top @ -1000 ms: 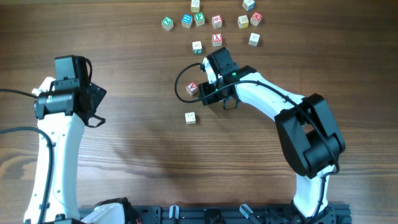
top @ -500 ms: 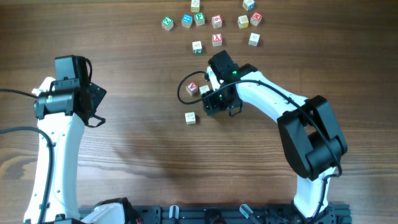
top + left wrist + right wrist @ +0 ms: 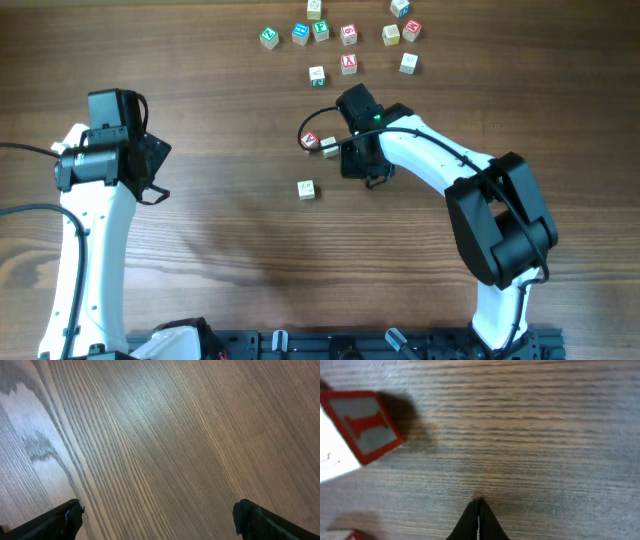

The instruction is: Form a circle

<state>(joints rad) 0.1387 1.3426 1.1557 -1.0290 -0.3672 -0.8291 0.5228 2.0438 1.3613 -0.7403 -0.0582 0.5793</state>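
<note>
Now that the right pincer (image 3: 479, 510) has drawn back from a pale cube and pressed its tips together on nothing, that cube sits freed just off its left, beside the red-faced cube, with a second pale cube (image 3: 306, 188) apart: no circle yet, I judge. Only the right wrist view shows the shut tips and bare bench (image 3: 545, 435) before them; only the overhead shows the scattered cubes (image 3: 340, 35) beyond, and the left pincer (image 3: 157, 527) hangs spread wide.

The overhead camera looks straight down on the whole brown wooden surface (image 3: 200, 250). Both wrist cameras face it up close. Overhead and right wrist share a red-edged letter cube (image 3: 367, 425).
</note>
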